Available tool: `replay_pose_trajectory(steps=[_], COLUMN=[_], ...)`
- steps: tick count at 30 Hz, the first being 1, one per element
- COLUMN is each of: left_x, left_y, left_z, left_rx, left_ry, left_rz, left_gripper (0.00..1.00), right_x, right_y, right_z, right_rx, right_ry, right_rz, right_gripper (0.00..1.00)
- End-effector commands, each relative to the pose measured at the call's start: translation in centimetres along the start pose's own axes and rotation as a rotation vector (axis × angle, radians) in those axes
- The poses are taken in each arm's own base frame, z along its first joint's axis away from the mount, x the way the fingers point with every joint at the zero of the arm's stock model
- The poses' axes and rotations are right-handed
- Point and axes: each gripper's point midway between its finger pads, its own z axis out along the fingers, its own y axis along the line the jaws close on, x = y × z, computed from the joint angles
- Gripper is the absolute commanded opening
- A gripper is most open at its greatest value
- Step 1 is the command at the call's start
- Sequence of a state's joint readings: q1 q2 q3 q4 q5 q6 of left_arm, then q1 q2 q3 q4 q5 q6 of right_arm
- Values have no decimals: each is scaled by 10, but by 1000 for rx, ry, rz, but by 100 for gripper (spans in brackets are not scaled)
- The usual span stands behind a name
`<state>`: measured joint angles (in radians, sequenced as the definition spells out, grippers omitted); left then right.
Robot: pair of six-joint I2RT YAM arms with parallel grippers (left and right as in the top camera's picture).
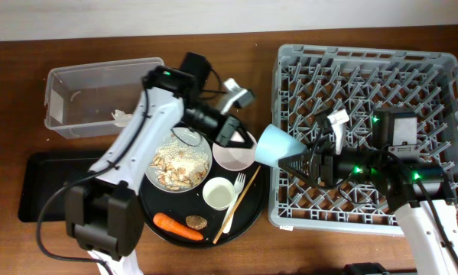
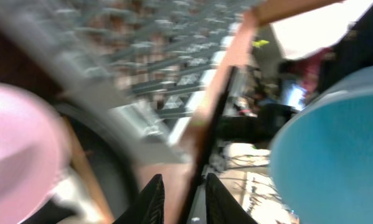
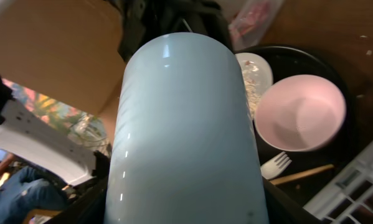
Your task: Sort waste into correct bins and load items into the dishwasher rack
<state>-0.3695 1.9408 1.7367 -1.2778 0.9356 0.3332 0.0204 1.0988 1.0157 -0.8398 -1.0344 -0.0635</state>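
Brown table [image 1: 213,23] bears the grey rack [image 1: 443,69]; right tool [image 1: 299,164] pinches light blue cup [image 1: 274,145], left tool [image 2: 185,200] slightly spread.

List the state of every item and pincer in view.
Light blue cup, on its side, gripped by right pincer.
Left pincer, slightly open, empty.
Pink bowl, upright, empty.
White plate, covered with grains.
Small white cup, upright.
Carrot, lying on round tray.

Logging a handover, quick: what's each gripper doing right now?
Left gripper: fingers slightly open, empty.
Right gripper: closed on the light blue cup.
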Motion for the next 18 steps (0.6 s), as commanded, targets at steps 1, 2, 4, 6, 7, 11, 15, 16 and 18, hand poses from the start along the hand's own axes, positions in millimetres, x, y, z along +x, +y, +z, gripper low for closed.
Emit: replay_pose_trajectory(steps=[1,2,4,6,7,11,15,16,18], left_x=[4,6,11,20,26,51,76,82,92], left_y=[46,55,72,94,104,138,164,167,170], left_z=[-33,-40,-53,-68,-76,-108,-141,-147,-157], left_rx=[-199,-229,-295,-395,-453,-659,-869,-900,-934], left_ry=[-16,-20,-25,-14,-3,29,29,28,26], left_rz=[-46,-61,-115,-177,-217,-368,-576,-619,-685], left_gripper=[22,22,22,22,22,21,21,21,21], right_x=[-1,1,3,4,3,-3,2,5,14], right_y=[-14,-21,-34,-50,-59,-76,-93,-98,-110], right_z=[-5,-7,-14,-31,-43,-92,-138,-148,-170], right_rx=[125,178,284,448,547,810,989,1019,1085], right_ry=[9,21,41,65,68,33,-11,-23,-44], right_rz=[-13,-2,13,31,62,169,287,320,402], right_gripper=[43,43,43,43,43,43,40,38,36])
